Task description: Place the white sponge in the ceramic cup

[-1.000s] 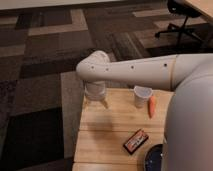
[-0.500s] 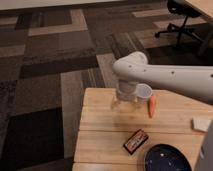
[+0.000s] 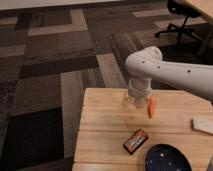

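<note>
A light wooden table (image 3: 105,127) stands on carpet (image 3: 45,75) patterned in brown, grey and beige blocks, and an office chair (image 3: 181,20) sits at the far right. To the left and beyond the table's far edge the floor lies open. The white arm bends down over the far side, and its gripper (image 3: 134,99) hangs just left of the orange carrot (image 3: 152,106); it is part open. The white sponge (image 3: 202,125), a pale flat block, lies at the table's right edge, well apart from the gripper. A black-and-orange packet (image 3: 136,141) and a dark blue plate (image 3: 167,159) lie near the front edge.
</note>
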You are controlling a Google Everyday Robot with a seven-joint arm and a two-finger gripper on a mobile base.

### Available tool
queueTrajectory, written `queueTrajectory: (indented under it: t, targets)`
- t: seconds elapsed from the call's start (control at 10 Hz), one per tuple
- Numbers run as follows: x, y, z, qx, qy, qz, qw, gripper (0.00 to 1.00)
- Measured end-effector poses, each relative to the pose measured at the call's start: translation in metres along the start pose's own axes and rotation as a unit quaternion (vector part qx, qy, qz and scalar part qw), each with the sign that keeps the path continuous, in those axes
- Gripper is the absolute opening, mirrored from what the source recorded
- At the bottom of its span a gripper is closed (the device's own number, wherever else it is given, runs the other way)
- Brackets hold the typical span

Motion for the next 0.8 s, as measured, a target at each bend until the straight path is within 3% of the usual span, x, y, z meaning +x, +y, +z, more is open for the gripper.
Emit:
queueTrajectory:
  t: [0.3, 0.5, 0.7, 0.8]
  targets:
    - [0.002, -0.005, 0.004, 0.005, 0.007, 0.007, 0.9999, 0.65]
    - [0.002, -0.046, 0.012, 0.031, 0.014, 0.056, 0.9979, 0.65]
    - [-0.002, -0.079, 0.015, 0.044, 0.013, 0.088, 0.995, 0.65]
    - [-0.005, -0.116, 0.015, 0.044, 0.011, 0.105, 0.9935, 0.65]
